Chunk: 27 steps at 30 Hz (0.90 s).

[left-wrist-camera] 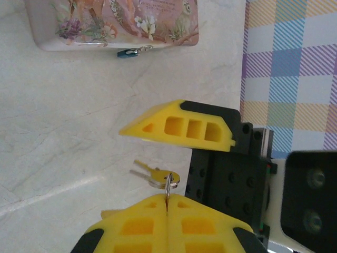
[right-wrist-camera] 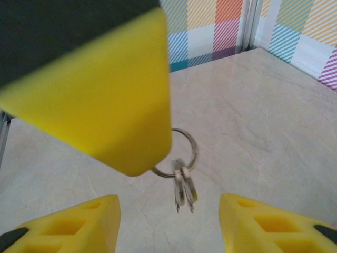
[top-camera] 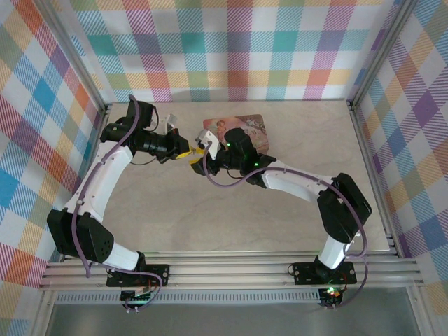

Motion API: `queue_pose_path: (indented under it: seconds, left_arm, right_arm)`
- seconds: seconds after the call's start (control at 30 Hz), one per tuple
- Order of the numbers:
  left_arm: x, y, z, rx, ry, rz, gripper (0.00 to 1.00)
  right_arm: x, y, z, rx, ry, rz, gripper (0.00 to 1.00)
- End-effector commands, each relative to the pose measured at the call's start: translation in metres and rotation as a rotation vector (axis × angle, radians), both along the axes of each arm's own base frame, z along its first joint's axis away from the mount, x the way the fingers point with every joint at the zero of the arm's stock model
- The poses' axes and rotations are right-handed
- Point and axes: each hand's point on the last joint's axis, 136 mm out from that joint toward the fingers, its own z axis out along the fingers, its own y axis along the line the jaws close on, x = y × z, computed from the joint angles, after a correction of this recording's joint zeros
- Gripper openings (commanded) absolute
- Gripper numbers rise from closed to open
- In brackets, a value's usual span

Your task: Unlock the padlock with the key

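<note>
Now the left hand [left-wrist-camera: 167,203] pinches the key ring [right-wrist-camera: 195,152], keys [right-wrist-camera: 183,192] dangling seemingly for the spread right hand [right-wrist-camera: 168,205]; padlock [left-wrist-camera: 126,52] at its eleven o'clock.

One pink picture-printed rectangular tin [left-wrist-camera: 116,23], one tiny teal-blue padlock [left-wrist-camera: 126,52], two small metal keys [right-wrist-camera: 183,192] on one steel ring [right-wrist-camera: 195,151].

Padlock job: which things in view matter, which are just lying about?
For the job:
- padlock
- keys on their ring
- left fingers, shut on the ring
- right fingers, open near the keys

Lying about:
- pink tin, with the padlock at its edge
- checked walls
</note>
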Motion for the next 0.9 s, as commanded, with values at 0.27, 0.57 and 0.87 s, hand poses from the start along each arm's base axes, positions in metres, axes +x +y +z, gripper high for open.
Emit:
queue_pose_path:
  seconds: [0.27, 0.57, 0.87]
  left_arm:
    - [-0.022, -0.005, 0.013, -0.019, -0.018, -0.057, 0.00]
    - [-0.020, -0.004, 0.008, -0.005, -0.014, -0.059, 0.00]
    - [-0.015, -0.002, 0.006, 0.008, -0.019, -0.046, 0.00]
  right_arm:
    - [0.012, 0.013, 0.021, 0.073, -0.053, 0.004, 0.39]
    - [0.004, 0.010, 0.024, 0.069, -0.046, 0.032, 0.17]
    - [-0.015, 0.004, 0.021, 0.029, 0.006, 0.094, 0.00]
